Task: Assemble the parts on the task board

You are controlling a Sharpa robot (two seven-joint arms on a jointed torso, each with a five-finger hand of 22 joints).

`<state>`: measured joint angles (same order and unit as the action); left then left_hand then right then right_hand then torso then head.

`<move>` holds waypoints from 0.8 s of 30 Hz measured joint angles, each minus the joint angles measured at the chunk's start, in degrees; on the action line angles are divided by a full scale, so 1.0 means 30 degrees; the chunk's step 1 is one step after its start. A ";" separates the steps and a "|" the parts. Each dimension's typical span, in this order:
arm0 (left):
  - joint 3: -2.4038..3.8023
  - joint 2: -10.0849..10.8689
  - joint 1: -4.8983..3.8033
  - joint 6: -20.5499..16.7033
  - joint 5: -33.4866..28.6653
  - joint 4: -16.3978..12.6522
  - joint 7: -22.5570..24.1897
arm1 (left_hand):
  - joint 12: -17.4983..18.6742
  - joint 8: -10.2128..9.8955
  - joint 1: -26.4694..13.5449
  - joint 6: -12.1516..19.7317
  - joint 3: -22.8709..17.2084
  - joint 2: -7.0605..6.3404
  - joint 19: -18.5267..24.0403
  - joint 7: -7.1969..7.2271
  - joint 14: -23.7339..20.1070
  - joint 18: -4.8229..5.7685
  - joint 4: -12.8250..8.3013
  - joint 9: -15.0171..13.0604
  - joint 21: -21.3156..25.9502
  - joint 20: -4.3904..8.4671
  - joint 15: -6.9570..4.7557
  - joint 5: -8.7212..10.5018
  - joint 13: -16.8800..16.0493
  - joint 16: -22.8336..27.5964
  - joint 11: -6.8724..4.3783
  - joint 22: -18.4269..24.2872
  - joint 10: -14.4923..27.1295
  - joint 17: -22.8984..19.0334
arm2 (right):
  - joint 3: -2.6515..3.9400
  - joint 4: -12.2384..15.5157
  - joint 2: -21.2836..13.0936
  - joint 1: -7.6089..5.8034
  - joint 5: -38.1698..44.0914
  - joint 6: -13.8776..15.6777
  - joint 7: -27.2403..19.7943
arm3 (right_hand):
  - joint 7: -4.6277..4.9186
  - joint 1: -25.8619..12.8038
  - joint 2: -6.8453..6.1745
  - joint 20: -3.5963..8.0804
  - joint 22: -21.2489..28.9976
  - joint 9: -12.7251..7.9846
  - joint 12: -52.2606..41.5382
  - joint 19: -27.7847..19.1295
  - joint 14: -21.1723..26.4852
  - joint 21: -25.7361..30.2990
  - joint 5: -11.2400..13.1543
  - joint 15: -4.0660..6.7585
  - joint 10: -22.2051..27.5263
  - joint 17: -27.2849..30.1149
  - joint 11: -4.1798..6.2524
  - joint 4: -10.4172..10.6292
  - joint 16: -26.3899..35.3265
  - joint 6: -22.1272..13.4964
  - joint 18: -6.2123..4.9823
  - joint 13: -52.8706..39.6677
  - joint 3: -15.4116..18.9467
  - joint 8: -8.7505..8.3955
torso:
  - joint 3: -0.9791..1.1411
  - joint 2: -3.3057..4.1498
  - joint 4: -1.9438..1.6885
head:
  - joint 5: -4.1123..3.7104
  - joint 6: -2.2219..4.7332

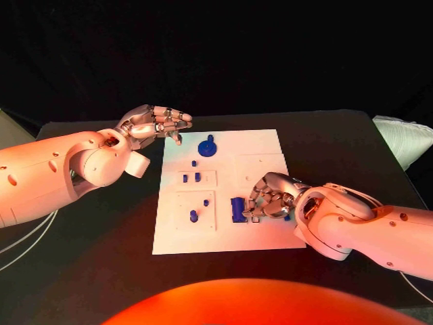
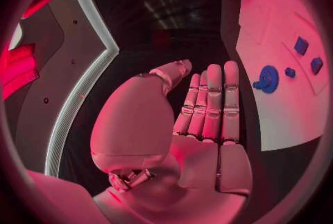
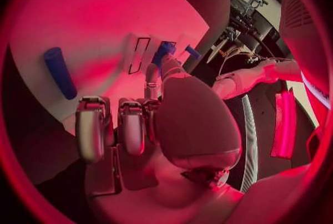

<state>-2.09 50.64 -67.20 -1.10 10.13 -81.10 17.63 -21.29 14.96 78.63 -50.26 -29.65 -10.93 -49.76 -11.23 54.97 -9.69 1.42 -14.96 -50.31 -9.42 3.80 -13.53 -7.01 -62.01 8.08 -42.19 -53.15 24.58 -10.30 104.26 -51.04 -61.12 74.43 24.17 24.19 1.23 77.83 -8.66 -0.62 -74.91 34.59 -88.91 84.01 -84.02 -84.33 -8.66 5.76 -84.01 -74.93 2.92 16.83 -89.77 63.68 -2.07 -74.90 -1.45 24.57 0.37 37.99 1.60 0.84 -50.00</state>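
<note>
Both hands sit at the task board (image 1: 265, 145): your right hand (image 1: 267, 198) curls over the blue parts (image 1: 239, 208), whether gripping I cannot tell; your left hand (image 1: 156, 123) hovers flat-fingered and empty, ready to assist

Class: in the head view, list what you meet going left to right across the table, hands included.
Left hand → round blue part → tall blue part → right hand → white cloth.
</note>
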 measured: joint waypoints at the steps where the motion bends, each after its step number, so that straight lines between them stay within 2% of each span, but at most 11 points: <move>1: 0.0000 0.0002 0.0000 0.0000 0.0000 0.0000 -0.0001 | 0.0000 0.0000 0.0000 0.0000 0.0000 0.0000 0.0000 0.0000 0.0001 0.0000 0.0000 0.0000 0.0000 0.0000 0.0000 0.0000 0.0000 0.0000 0.0000 -0.0001 0.0000 0.0000 | 0.0000 0.0015 -0.0064 0.0002 -0.0107 0.0066 -0.0168 | 0.0135 -0.0181 -0.0072 0.0000 0.0000 -0.0033 0.0000 0.0000 0.0000 0.0088 0.0000 0.0000 -0.0017 0.0001 -0.0027 0.0000 0.0000 -0.0438 -0.0002 -0.0006 0.0000 -0.0178 | 0.0000 0.0000 0.0002 | 0.0000 0.0000; 3: 0.0000 0.0006 0.0000 0.0002 0.0000 0.0000 -0.0003 | 0.0000 0.0000 0.0000 0.0001 0.0000 0.0000 0.0000 0.0000 0.0000 -0.0001 0.0000 0.0000 0.0000 0.0000 0.0000 0.0000 0.0000 0.0000 0.0000 -0.0001 0.0001 0.0000 | 0.0000 0.0071 -0.0249 0.0004 -0.0426 0.0222 -0.0640 | 0.0437 -0.0332 -0.0012 0.0000 0.0001 -0.0164 -0.0001 0.0000 -0.0008 0.0194 0.0000 -0.0096 0.0005 0.0001 -0.0358 -0.0081 0.0000 -0.1056 -0.0008 -0.0016 -0.0080 -0.0584 | 0.0000 0.0000 0.0005 | 0.0002 0.0000; 6: 0.0000 0.0018 0.0000 0.0002 0.0000 0.0000 -0.0007 | 0.0000 0.0000 0.0000 0.0000 0.0000 0.0000 0.0000 0.0000 0.0000 0.0000 0.0000 0.0000 0.0000 0.0000 0.0000 0.0000 0.0000 0.0000 0.0000 -0.0001 0.0000 0.0000 | 0.0000 0.0290 -0.0764 0.0000 -0.1190 0.0529 -0.1661 | 0.0719 -0.0337 -0.0006 -0.0035 0.0001 -0.0278 0.0000 0.0005 -0.0014 0.0230 0.0000 -0.0230 0.0020 0.0001 -0.0534 -0.0079 0.0000 -0.1387 -0.0010 -0.0016 -0.0105 -0.0923 | 0.0000 0.0000 0.0007 | 0.0009 0.0000; 8: 0.0000 0.0033 0.0000 0.0002 0.0000 0.0001 -0.0009 | 0.0000 0.0000 0.0000 0.0000 0.0000 0.0000 0.0000 0.0000 0.0001 0.0000 0.0000 0.0000 0.0000 0.0000 0.0000 0.0000 0.0000 0.0000 0.0000 -0.0001 0.0000 0.0000 | -0.0002 0.0476 -0.1299 -0.0064 -0.1807 0.0757 -0.2405 | 0.0882 -0.0336 -0.0006 -0.0217 0.0001 -0.0384 0.0000 -0.0002 0.0027 0.0273 0.0000 -0.0399 0.0035 0.0002 -0.0655 -0.0080 0.0000 -0.1646 -0.0014 -0.0015 -0.0184 -0.1205 | 0.0002 -0.0004 0.0007 | 0.0011 0.0000; 13: -0.0001 0.0043 0.0000 0.0002 0.0000 0.0006 -0.0013 | 0.0000 0.0000 0.0000 0.0000 0.0000 0.0000 0.0001 0.0000 0.0000 -0.0001 0.0000 0.0000 0.0000 0.0000 0.0000 0.0000 0.0000 0.0000 0.0000 -0.0002 0.0000 0.0000 | 0.0001 0.0677 -0.2766 -0.0582 -0.2931 0.1154 -0.3618 | 0.0995 -0.0336 -0.0006 -0.0217 0.0003 -0.0507 -0.0009 -0.0002 -0.0033 0.0274 -0.0113 -0.0454 -0.0034 0.0003 -0.0734 -0.0082 0.0000 -0.1759 -0.0014 -0.0014 -0.0289 -0.1495 | -0.0005 -0.0026 0.0029 | -0.0090 0.0000; 17: -0.0002 0.0019 0.0000 -0.0001 0.0000 -0.0008 -0.0013 | 0.0000 0.0000 0.0000 0.0000 0.0000 0.0000 0.0000 0.0000 0.0001 -0.0001 0.0000 0.0019 0.0000 0.0000 0.0000 0.0000 0.0000 0.0000 0.0000 0.0031 0.0000 0.0000 | 0.0016 0.0561 -0.3945 -0.0871 -0.3147 0.1220 -0.3920 | 0.1085 -0.0249 -0.0091 -0.0354 -0.0013 -0.0604 -0.0060 -0.0001 0.0035 0.0273 -0.0113 -0.0523 -0.0010 0.0003 -0.0839 -0.0082 0.0001 -0.1849 -0.0015 -0.0013 -0.0290 -0.1729 | -0.0020 -0.0026 0.0029 | -0.0247 0.0000; 20: -0.0003 0.0008 0.0000 -0.0003 0.0000 -0.0050 -0.0013 | 0.0000 0.0000 0.0000 0.0000 0.0000 0.0000 0.0000 0.0000 0.0000 0.0000 0.0000 0.0019 0.0000 0.0000 0.0000 0.0000 0.0000 0.0000 0.0000 0.0031 0.0000 0.0000 | -0.0009 0.0475 -0.4484 -0.0922 -0.3073 0.1176 -0.3933 | 0.1220 -0.0183 -0.0158 -0.0363 -0.0013 -0.0751 -0.0060 0.0000 -0.0033 0.0381 -0.0113 -0.0590 0.0036 0.0003 -0.0933 -0.0082 0.0001 -0.1984 -0.0016 -0.0012 -0.0289 -0.2013 | -0.0020 -0.0022 0.0029 | -0.0308 0.0000; 21: -0.0003 0.0006 0.0000 -0.0004 0.0000 -0.0057 -0.0013 | 0.0000 0.0000 0.0000 0.0000 0.0000 0.0000 0.0000 0.0000 0.0001 -0.0001 0.0000 0.0019 0.0000 0.0000 0.0000 0.0000 0.0000 0.0000 0.0000 0.0031 0.0000 0.0000 | -0.0030 0.0469 -0.4700 -0.0922 -0.2959 0.1128 -0.3923 | 0.1224 -0.0183 -0.0158 -0.0488 -0.0013 -0.0807 -0.0060 -0.0003 0.0007 0.0416 -0.0113 -0.0629 0.0035 0.0003 -0.0932 -0.0082 0.0001 -0.1988 -0.0018 -0.0012 -0.0289 -0.2098 | -0.0020 -0.0018 0.0037 | -0.0333 0.0000; 24: -0.0005 -0.0006 0.0000 -0.0004 0.0000 -0.0071 -0.0013 | 0.0000 0.0000 0.0000 0.0000 0.0000 0.0000 0.0001 0.0000 0.0001 -0.0001 0.0000 0.0019 0.0000 0.0000 0.0000 0.0000 0.0000 0.0000 0.0000 0.0031 0.0000 0.0000 | -0.0085 0.0465 -0.5170 -0.0832 -0.2501 0.0994 -0.3796 | 0.1237 -0.0183 -0.0158 -0.0490 -0.0013 -0.0903 0.0073 0.0000 0.0035 0.0416 -0.0113 -0.0657 -0.0031 0.0004 -0.0999 -0.0082 0.0074 -0.2000 -0.0018 -0.0012 -0.0289 -0.2174 | 0.0004 -0.0015 0.0053 | -0.0396 0.0000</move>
<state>-2.11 50.62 -67.20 -1.12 10.13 -81.31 17.59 -21.29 14.96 78.63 -50.26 -29.65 -10.93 -49.76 -11.23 54.97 -9.70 1.42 -14.91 -50.31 -9.42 3.80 -13.53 -7.01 -62.01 8.08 -42.10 -53.15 24.58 -10.56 105.66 -66.55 -63.61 66.93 27.16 12.80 4.95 77.28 -9.13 -2.09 -74.95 31.88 -88.69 84.01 -83.92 -83.08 -8.99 3.78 -84.10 -74.91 -0.08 16.59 -89.54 57.67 -2.12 -74.94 -2.32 18.04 0.38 37.94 1.76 -0.35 -50.00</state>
